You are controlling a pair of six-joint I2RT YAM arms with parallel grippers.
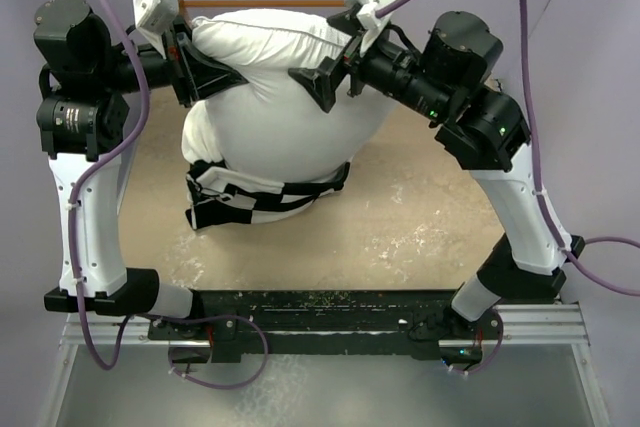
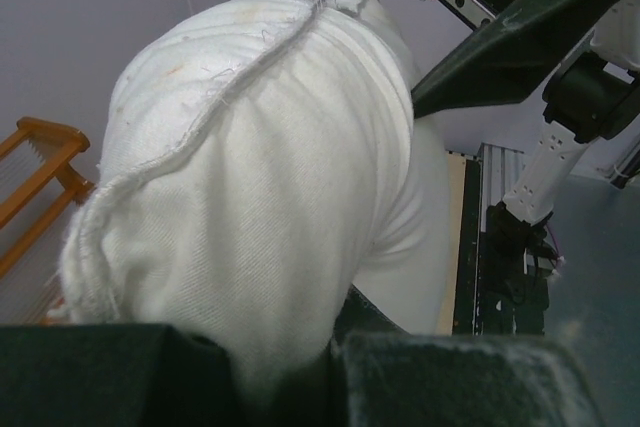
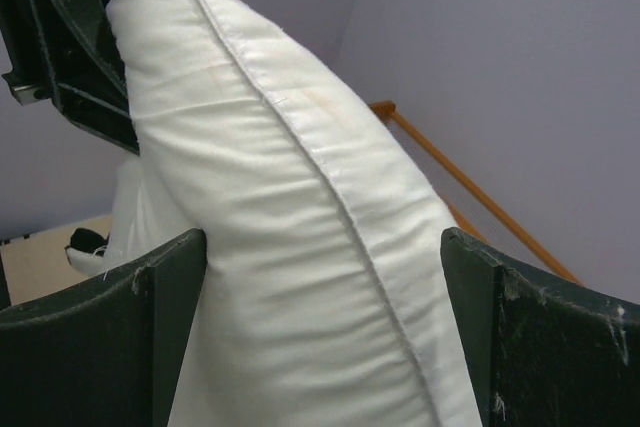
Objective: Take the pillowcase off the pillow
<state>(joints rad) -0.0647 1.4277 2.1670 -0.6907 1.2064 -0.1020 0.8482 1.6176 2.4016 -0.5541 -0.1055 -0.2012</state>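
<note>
The plump white pillow (image 1: 290, 117) is held up off the table between my two grippers. The black and white checkered pillowcase (image 1: 250, 197) is bunched round its lower, near end. My left gripper (image 1: 212, 72) is shut on a fold of the pillow's left side; the left wrist view shows its jaws (image 2: 335, 347) pinching white fabric (image 2: 250, 167). My right gripper (image 1: 322, 82) is open, its jaws wide apart astride the pillow's seamed edge (image 3: 290, 197). In the right wrist view (image 3: 325, 287) the left finger (image 3: 150, 317) touches the pillow, which reaches the right finger (image 3: 540, 337) too.
A wooden rack (image 1: 260, 3) stands behind the pillow against the purple back wall; it also shows in the left wrist view (image 2: 40, 167) and the right wrist view (image 3: 470, 182). The tan tabletop (image 1: 420, 227) lies below. The arm bases sit on a black rail (image 1: 320, 312) at the near edge.
</note>
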